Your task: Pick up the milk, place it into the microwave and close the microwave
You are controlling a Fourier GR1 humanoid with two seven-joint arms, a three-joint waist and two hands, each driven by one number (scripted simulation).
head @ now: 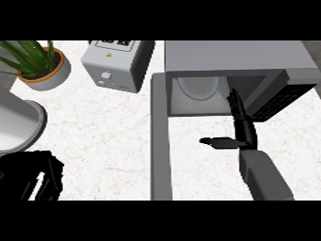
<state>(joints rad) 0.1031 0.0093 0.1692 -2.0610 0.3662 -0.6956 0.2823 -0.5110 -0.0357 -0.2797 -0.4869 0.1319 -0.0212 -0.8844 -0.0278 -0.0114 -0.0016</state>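
Note:
The grey microwave [239, 56] stands at the back right with its door [161, 150] swung open toward me, seen edge-on as a long grey strip. Inside the cavity lies a pale rounded shape [196, 87]; I cannot tell whether it is the milk or the turntable. My right hand [241, 123] is open at the cavity's mouth, fingers straight and pointing inward, thumb out to the left, holding nothing. My left hand [20, 178] rests at the lower left edge, apparently open. No milk carton shows on the counter.
A grey toaster-like box [116, 66] stands left of the microwave. A potted plant [41, 68] is at the back left. A large pale cylinder [6, 124] lies at the left edge. The white marble counter [100, 136] stretches between them.

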